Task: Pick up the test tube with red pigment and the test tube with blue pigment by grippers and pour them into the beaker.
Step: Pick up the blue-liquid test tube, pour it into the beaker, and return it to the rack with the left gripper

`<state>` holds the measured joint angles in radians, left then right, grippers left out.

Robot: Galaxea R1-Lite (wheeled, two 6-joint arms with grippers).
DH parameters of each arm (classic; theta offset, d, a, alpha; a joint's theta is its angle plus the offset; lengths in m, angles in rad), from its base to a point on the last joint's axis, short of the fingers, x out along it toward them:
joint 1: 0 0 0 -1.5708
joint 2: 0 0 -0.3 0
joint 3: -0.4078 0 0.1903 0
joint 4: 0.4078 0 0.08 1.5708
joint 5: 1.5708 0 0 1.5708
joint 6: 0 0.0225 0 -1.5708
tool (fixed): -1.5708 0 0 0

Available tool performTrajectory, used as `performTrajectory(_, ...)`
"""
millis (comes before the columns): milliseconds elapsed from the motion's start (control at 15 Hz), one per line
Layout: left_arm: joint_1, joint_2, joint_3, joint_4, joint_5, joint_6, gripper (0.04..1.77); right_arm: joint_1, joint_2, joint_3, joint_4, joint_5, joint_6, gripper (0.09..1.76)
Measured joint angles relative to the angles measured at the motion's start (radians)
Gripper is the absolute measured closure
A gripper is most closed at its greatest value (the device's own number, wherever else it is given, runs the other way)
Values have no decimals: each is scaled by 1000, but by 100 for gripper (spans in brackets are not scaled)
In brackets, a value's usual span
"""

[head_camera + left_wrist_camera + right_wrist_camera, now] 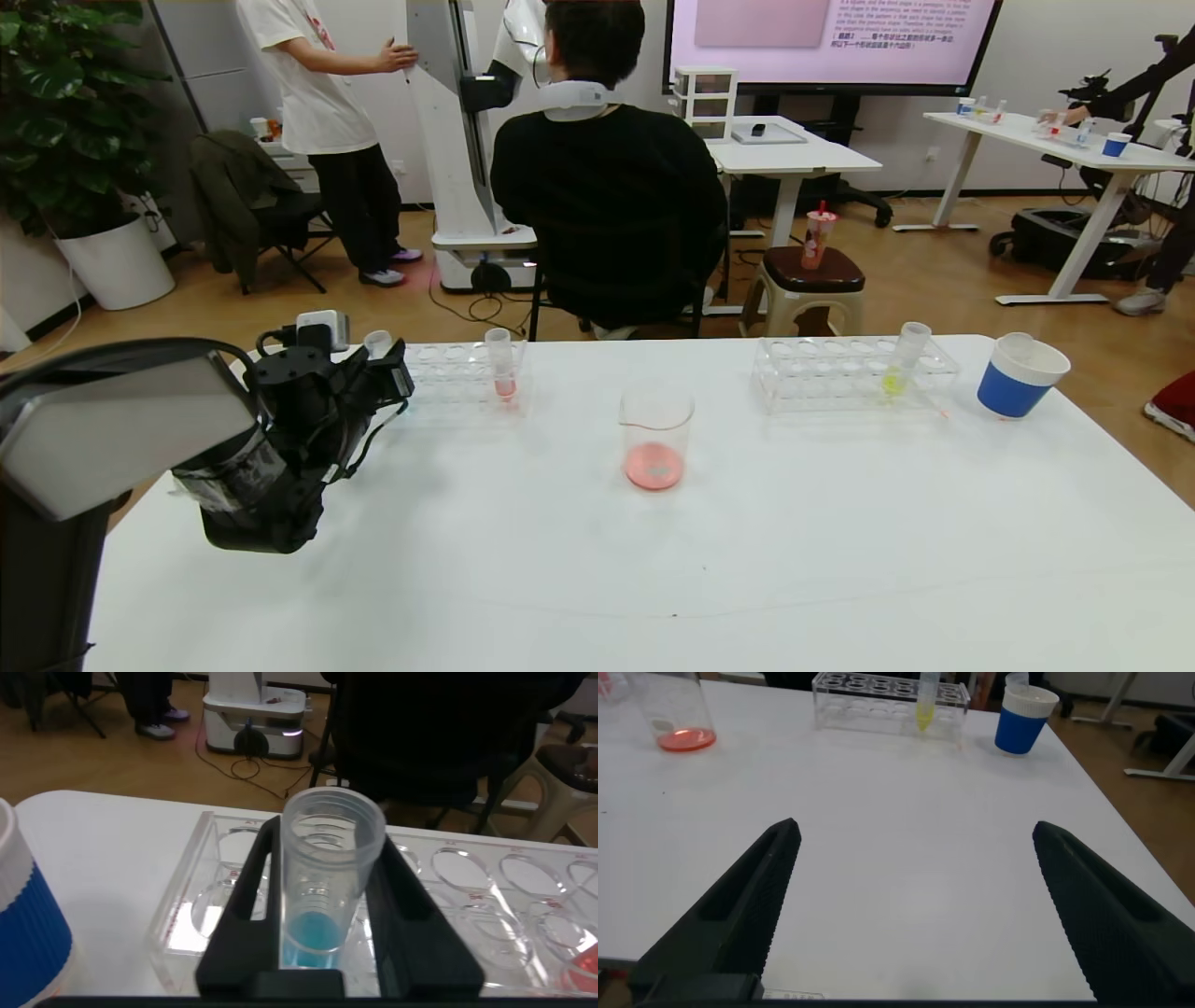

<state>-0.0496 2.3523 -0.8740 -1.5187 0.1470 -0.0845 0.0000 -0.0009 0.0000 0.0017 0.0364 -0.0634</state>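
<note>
At the left edge of the table (766, 560), the left claw (387, 359) is clamped on the test tube with blue pigment (322, 901), its two black fingers (248, 891) pressed against either side of the clear tube, which stands upright between them with its open mouth above the fingers and a small pool of cyan-blue liquid at its bottom. Directly beneath and beyond this claw lies the left test tube rack (462, 375), a clear tray of round wells; the tube sits over the rack's near-left end, though whether it rests in a well or is lifted free cannot be told. A blue-and-white paper cup (28, 929) stands just beside the claw, on the side away from the rack. At the rack's far end from the claw stands a tube with pinkish-red liquid (501, 366). Further to the right, well apart from the left claw, the beaker (655, 436) stands upright on the table with a shallow layer of red liquid inside. Beyond it sits a second rack (854, 371) holding a yellow-green tube (904, 359), then another paper cup (1019, 376). The right claw (915, 905) hovers above bare table with its fingers spread wide apart, holding nothing; the beaker, second rack and cup all lie well ahead of it.
</note>
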Motion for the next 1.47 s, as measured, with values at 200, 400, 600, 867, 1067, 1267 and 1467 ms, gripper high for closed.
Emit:
performTrajectory(200, -3, -2, 0, 0, 4, 1, 125, 0, 0, 0, 0, 0, 0, 11)
performTrajectory(400, -7, -4, 0, 1, 5, 1, 130, 0, 0, 0, 0, 0, 0, 11)
performTrajectory(600, -7, -10, 0, 5, 5, 2, 130, 0, 0, 0, 0, 0, 0, 11)
performTrajectory(867, -7, -74, -3, 94, 4, 20, 130, 0, 0, 0, 0, 0, 0, 11)
performTrajectory(1067, -6, -172, -36, 259, 1, 29, 130, 0, 0, 0, 0, 0, 0, 11)
performTrajectory(1267, -7, -271, -84, 416, -5, 32, 130, 0, 0, 0, 0, 0, 0, 11)
performTrajectory(1467, -17, -347, -111, 490, -8, 37, 130, 0, 0, 0, 0, 0, 0, 11)
